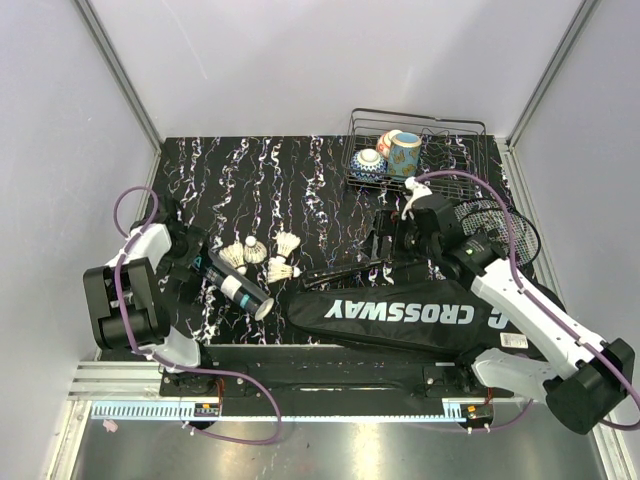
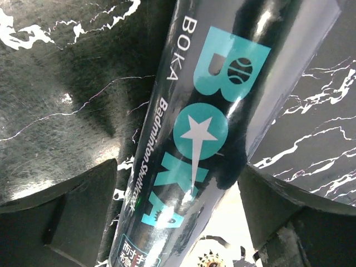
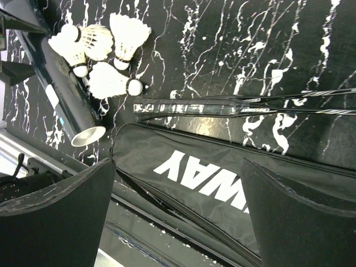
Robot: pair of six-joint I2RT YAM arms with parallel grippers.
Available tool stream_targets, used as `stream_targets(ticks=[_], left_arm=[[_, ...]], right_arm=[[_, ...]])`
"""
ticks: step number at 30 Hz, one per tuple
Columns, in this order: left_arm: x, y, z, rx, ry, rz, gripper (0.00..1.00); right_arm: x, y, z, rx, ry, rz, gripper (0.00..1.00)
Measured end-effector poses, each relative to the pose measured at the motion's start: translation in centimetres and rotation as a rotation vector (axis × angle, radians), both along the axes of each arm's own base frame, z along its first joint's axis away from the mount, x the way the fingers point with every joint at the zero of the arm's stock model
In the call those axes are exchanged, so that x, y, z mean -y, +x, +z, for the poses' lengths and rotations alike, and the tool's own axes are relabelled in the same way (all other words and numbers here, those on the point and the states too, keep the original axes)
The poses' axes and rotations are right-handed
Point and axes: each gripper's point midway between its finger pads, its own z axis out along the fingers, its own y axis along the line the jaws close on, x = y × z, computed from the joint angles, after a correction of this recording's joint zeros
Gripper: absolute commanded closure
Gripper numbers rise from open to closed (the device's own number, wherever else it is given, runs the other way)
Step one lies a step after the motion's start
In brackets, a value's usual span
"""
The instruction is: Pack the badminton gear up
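A black, white-veined marble table carries scattered badminton gear. A dark tube lies slantwise toward the near left corner, with four white shuttlecocks clustered just beside it. A long black bag marked "CROSSWAY" stretches along the near edge, and a black racket lies just beyond it. A wire basket sits in the far right corner.

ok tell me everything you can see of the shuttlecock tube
The tube is a dark, glossy cylinder with teal BOKA lettering, a white star and white print. It lies on its side on the marbled table, left of the bag, one pale end pointing toward the near edge. The left gripper straddles it, jaws open; contact cannot be told. Shuttlecocks lie close beside it.
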Motion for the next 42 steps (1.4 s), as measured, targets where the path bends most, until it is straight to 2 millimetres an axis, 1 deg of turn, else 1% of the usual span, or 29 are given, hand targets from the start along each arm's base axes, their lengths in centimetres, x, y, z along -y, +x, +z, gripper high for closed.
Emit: stream_targets(ticks=[1, 2, 4, 5, 6, 8, 10, 12, 14, 15, 16, 18, 19, 20, 21, 22, 23, 25, 26, 27, 28, 29, 30, 31, 33, 35, 38, 40, 42], left_arm=[[0.0, 0.0, -0.1, -0.003, -0.003, 0.003, 0.12], [0.0, 0.0, -0.3, -0.005, -0.004, 0.005, 0.2], [0.0, 0.0, -0.3, -0.004, -0.003, 0.011, 0.26], [-0.1, 0.0, -0.3, -0.005, 0.002, 0.014, 0.35], [-0.3, -0.1, -0.3, -0.004, 0.009, 0.012, 0.39], [-0.5, -0.3, -0.1, -0.004, 0.025, 0.021, 0.45], [-1.0, -0.9, 0.4, -0.003, 0.054, 0.031, 0.47], [-1.5, -1.4, 1.6, 0.01, 0.094, 0.043, 0.5], [-2.3, -1.8, 3.6, 0.051, 0.148, 0.054, 0.52], [-2.7, -2.1, 5.0, 0.082, 0.181, 0.055, 0.52], [-3.0, -2.3, 6.6, 0.117, 0.217, 0.054, 0.56], [-3.5, -2.3, 10.6, 0.222, 0.299, 0.033, 0.56], [-3.5, -2.3, 12.6, 0.276, 0.338, 0.012, 0.57], [-3.2, -2.1, 15.1, 0.352, 0.38, -0.023, 0.57], [-2.4, -1.8, 17.5, 0.445, 0.41, -0.082, 0.59], [-1.2, -1.5, 20.1, 0.555, 0.435, -0.158, 0.6], [0.1, -1.4, 22.1, 0.652, 0.45, -0.229, 0.59], [3.2, -1.2, 24.8, 0.811, 0.456, -0.405, 0.59], [5.3, -1.1, 26.1, 0.885, 0.461, -0.517, 0.58], [7.6, -1.0, 27.0, 0.946, 0.453, -0.631, 0.58], [10.0, -0.9, 27.4, 0.992, 0.438, -0.751, 0.58], [11.6, -0.9, 27.5, 1.022, 0.422, -0.833, 0.56], [14.0, -1.2, 27.7, 1.063, 0.392, -0.951, 0.55], [15.7, -1.5, 27.5, 1.09, 0.361, -1.039, 0.54], [18.1, -2.4, 26.9, 1.142, 0.305, -1.173, 0.52], [19.6, -3.4, 26.7, 1.201, 0.262, -1.253, 0.52], [21.1, -5.0, 26.7, 1.291, 0.203, -1.339, 0.53], [21.9, -5.7, 26.7, 1.335, 0.166, -1.379, 0.54], [22.4, -6.1, 26.7, 1.356, 0.135, -1.401, 0.55]], right_arm=[[-0.2, -0.1, -0.1, -0.003, 0.0, 0.006, 0.0], [-0.6, -0.1, -0.2, -0.005, 0.003, 0.012, 0.0], [-1.5, -0.3, -0.4, -0.009, 0.009, 0.031, 0.0], [-2.1, -0.5, -0.5, -0.012, 0.011, 0.043, 0.0], [-2.8, -0.7, -0.8, -0.019, 0.011, 0.06, 0.0], [-4.5, -1.3, -1.4, -0.037, 0.002, 0.098, 0.0], [-6.8, -2.2, -2.2, -0.058, -0.014, 0.148, 0.0], [-8.7, -3.0, -2.8, -0.075, -0.025, 0.193, 0.0], [-10.6, -3.7, -3.1, -0.086, -0.032, 0.234, 0.0], [-11.4, -4.0, -3.1, -0.087, -0.027, 0.25, 0.0], [-12.0, -4.1, -3.0, -0.086, -0.02, 0.261, 0.0], [-12.4, -4.2, -2.7, -0.079, -0.005, 0.268, 0.0], [-12.6, -4.1, -2.4, -0.071, 0.005, 0.271, 0.0], [-12.9, -4.0, -2.1, -0.064, 0.016, 0.276, 0.0], [-13.1, -4.0, -1.9, -0.059, 0.028, 0.287, 0.0], [-13.4, -4.1, -1.7, -0.052, 0.038, 0.302, 0.0], [-13.6, -4.2, -1.4, -0.045, 0.049, 0.322, 0.0], [-14.3, -4.6, -0.8, -0.027, 0.078, 0.372, 0.0], [-14.6, -4.7, -0.4, -0.015, 0.092, 0.394, 0.0], [-14.9, -4.9, 0.0, -0.003, 0.107, 0.417, 0.0], [-15.1, -5.0, 0.4, 0.008, 0.12, 0.432, 0.0], [-15.3, -5.1, 0.9, 0.022, 0.134, 0.446, 0.0], [-15.4, -5.2, 1.4, 0.037, 0.15, 0.459, 0.0], [-15.6, -5.3, 2.0, 0.055, 0.169, 0.471, 0.0], [-15.9, -5.5, 3.1, 0.093, 0.214, 0.495, 0.0], [-16.0, -5.9, 4.3, 0.139, 0.273, 0.508, 0.0], [-16.3, -6.0, 5.2, 0.179, 0.349, 0.502, 0.0], [-16.8, -6.0, 5.4, 0.196, 0.395, 0.493, 0.0], [-17.3, -6.1, 4.9, 0.189, 0.413, 0.481, 0.0]])
